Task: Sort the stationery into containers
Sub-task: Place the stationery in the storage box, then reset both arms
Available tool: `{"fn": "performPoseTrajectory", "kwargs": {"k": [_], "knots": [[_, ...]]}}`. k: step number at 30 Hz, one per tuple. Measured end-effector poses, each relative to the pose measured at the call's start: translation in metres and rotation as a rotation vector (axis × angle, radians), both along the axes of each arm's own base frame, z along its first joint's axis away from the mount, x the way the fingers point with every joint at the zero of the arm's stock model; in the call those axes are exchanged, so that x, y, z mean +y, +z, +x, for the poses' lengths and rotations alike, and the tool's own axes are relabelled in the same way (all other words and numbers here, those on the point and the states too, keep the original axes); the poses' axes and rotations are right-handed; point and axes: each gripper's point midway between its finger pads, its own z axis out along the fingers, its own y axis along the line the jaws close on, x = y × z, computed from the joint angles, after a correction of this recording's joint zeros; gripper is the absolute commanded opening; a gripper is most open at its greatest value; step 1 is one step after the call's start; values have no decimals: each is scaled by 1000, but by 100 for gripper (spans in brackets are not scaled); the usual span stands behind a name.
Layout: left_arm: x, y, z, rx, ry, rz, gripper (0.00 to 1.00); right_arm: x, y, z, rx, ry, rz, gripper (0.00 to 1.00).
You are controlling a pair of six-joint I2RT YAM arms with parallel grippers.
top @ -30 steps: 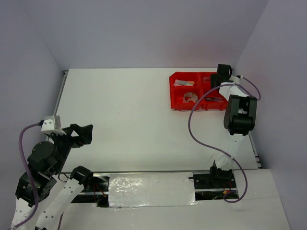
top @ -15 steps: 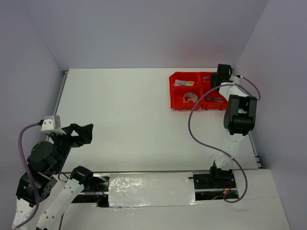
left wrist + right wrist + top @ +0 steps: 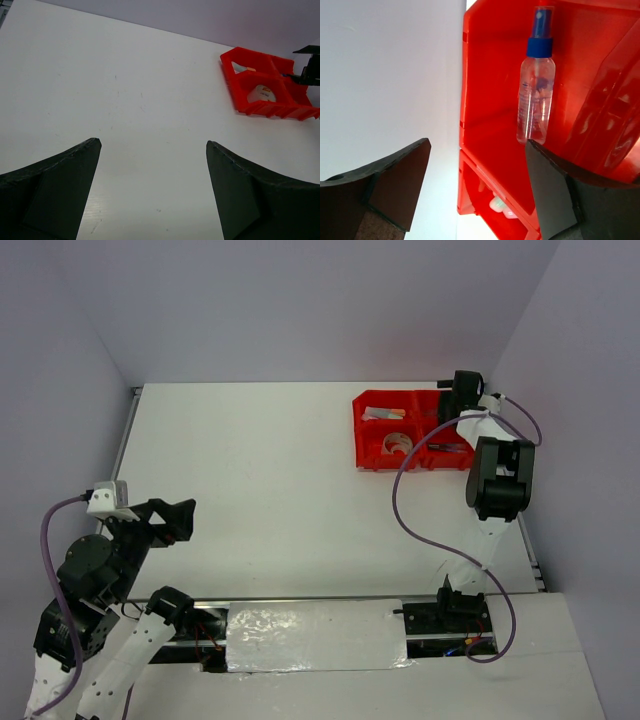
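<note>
Top view, containers: the red containers (image 3: 358, 435) sit at the far right of the table (image 3: 250, 490), within the right arm's reach; a tape roll (image 3: 398, 443) lies in the near-left bin; the other contents are too small to name
Top view, right gripper: the right gripper (image 3: 452, 408) hangs over the far-right bin, placed there, I judge, so an item drops straight in
Top view, left gripper: the left gripper (image 3: 185, 518) sits near its base, well apart from the bins, probably to stay out of the way
Left wrist view, left gripper: the left gripper (image 3: 152, 145) is spread wide with nothing between its fingers; bare table below; the containers (image 3: 260, 107) are far off at the upper right
Right wrist view, right gripper: the right gripper (image 3: 477, 142) has its jaws parted and grips nothing
Right wrist view, bottle: the blue-capped clear bottle (image 3: 536, 95) lies loose inside the bin, touching neither finger; it looks delivered
Right wrist view, neighbouring bin: a pale item (image 3: 500, 205) shows, but too little to name
Progress: no loose stationery shows on the table, so sorting seems near its end
</note>
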Motion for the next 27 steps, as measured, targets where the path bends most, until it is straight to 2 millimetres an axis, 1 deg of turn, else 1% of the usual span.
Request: {"fn": "performPoseTrajectory", "kwargs": {"k": [2, 4, 7, 10, 13, 14, 15, 16, 17, 18, 19, 21, 23, 24, 27], "knots": [[0, 0, 0, -1, 0, 0, 99, 1, 0, 0, 4, 10, -8, 85], [0, -1, 1, 3, 2, 1, 99, 3, 5, -1, 0, 33, -22, 86], [4, -4, 8, 28, 38, 11, 99, 10, 25, -4, -18, 104, -74, 88], [13, -17, 22, 108, 120, 39, 99, 22, 58, -13, -38, 225, -192, 91], [18, -35, 44, 223, 194, 84, 99, 41, 99, -34, -62, 345, -370, 92], [18, -42, 50, 263, 206, 103, 99, 52, 114, -47, -75, 387, -442, 92], [18, -49, 57, 303, 218, 121, 99, 63, 129, -61, -93, 425, -505, 95], [20, -55, 62, 336, 230, 134, 99, 75, 140, -79, -110, 470, -566, 95], [23, -60, 68, 366, 249, 142, 99, 87, 149, -99, -125, 514, -629, 100], [26, -64, 71, 387, 263, 147, 99, 99, 159, -119, -147, 557, -688, 100], [34, -72, 76, 425, 296, 148, 99, 110, 166, -135, -169, 590, -739, 100], [45, -77, 78, 456, 341, 138, 99, 126, 174, -176, -196, 655, -834, 100], [55, -76, 78, 459, 380, 122, 99, 134, 184, -211, -223, 700, -905, 100], [58, -74, 78, 454, 390, 118, 99, 135, 187, -224, -235, 714, -928, 100], [60, -65, 80, 430, 397, 109, 99, 135, 201, -269, -275, 748, -986, 100]]}}
